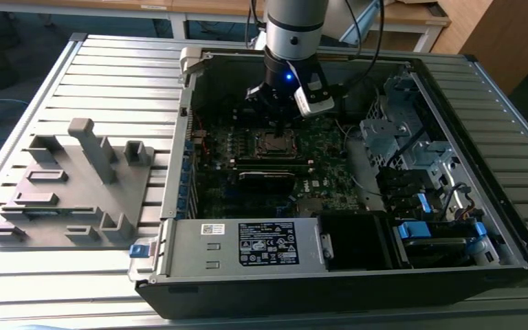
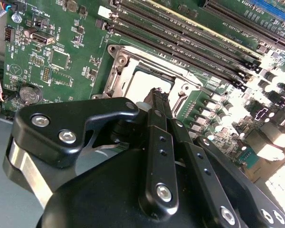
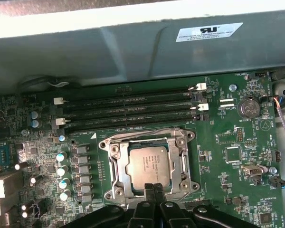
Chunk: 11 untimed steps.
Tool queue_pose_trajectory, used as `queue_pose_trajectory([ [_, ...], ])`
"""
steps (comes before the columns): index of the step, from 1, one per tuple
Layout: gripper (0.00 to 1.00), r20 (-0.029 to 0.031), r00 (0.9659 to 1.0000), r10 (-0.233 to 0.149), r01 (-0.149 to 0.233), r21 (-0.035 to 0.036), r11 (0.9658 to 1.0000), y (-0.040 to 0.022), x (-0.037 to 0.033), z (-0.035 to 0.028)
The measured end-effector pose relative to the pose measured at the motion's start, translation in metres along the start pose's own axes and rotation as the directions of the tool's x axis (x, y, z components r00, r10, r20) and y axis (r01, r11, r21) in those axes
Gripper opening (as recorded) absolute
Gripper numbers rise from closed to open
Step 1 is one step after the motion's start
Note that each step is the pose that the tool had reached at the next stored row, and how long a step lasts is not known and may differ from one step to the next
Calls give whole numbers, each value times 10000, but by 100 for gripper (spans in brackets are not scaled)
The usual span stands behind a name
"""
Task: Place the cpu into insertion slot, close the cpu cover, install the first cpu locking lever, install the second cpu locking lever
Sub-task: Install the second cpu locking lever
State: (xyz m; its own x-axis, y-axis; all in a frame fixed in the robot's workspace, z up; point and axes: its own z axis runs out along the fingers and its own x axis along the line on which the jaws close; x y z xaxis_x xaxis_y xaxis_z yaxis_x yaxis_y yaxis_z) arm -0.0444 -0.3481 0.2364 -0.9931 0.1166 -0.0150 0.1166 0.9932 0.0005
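An open black desktop computer case lies on a ribbed grey metal table across the centre and right of the exterior view, with a grey moulded plastic parts holder at centre left. Inside it, on the dark green circuit board, the silvery-rimmed square insertion slot sits at lower centre of the first wrist view. The flat square silver-grey cpu lies in that slot under the thin silvery cpu cover, and the black gripper stands at the slot's near edge with its fingers pressed together, pinching nothing.

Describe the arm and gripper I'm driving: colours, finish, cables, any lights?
The silver-grey cylindrical arm ends in a black wrist with a blue light, a pale camera module and black cables. The matte black gripper has slim bolted linkage fingers with silver screws.
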Motion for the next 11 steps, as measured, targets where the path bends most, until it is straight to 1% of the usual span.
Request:
queue_pose_trajectory([
  [11, 11, 0, 10000, 0, 0, 1, 10000, -10, -1, 0],
])
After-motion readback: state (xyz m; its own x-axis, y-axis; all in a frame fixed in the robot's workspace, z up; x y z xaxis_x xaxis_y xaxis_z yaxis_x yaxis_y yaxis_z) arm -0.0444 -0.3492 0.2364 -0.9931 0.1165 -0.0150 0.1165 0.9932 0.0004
